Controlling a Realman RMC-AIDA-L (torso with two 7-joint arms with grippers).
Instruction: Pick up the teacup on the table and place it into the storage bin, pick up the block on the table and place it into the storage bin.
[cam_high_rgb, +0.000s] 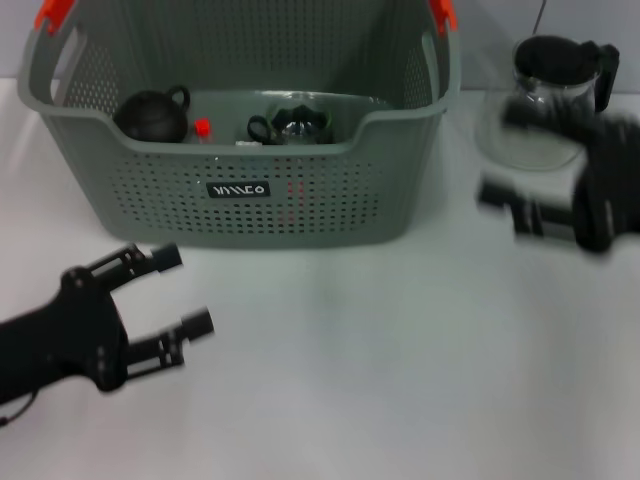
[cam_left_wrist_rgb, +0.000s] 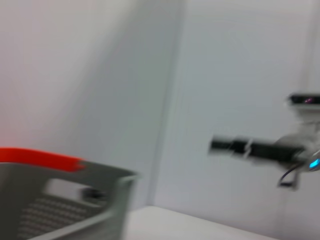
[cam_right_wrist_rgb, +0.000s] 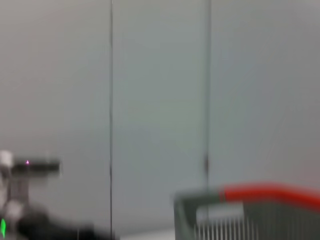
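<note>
Head view has the left gripper (cam_high_rgb: 185, 293) well above the table (cam_high_rgb: 400, 380), reaching toward the storage bin (cam_high_rgb: 240, 200), fingers spread wide on nothing. The right gripper (cam_high_rgb: 510, 205) hangs blurred beside a glass pot (cam_high_rgb: 548, 100); I cannot tell its spread. Inside the bin sit a dark teapot (cam_high_rgb: 152, 114), a red block (cam_high_rgb: 202, 128) and a teacup (cam_high_rgb: 293, 125)

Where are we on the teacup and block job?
Looks nearly done: a small red block and a dark teacup already sit inside the storage bin. Left gripper hovers open and empty in front of it; right gripper, blurred, beside the glass pot.
</note>
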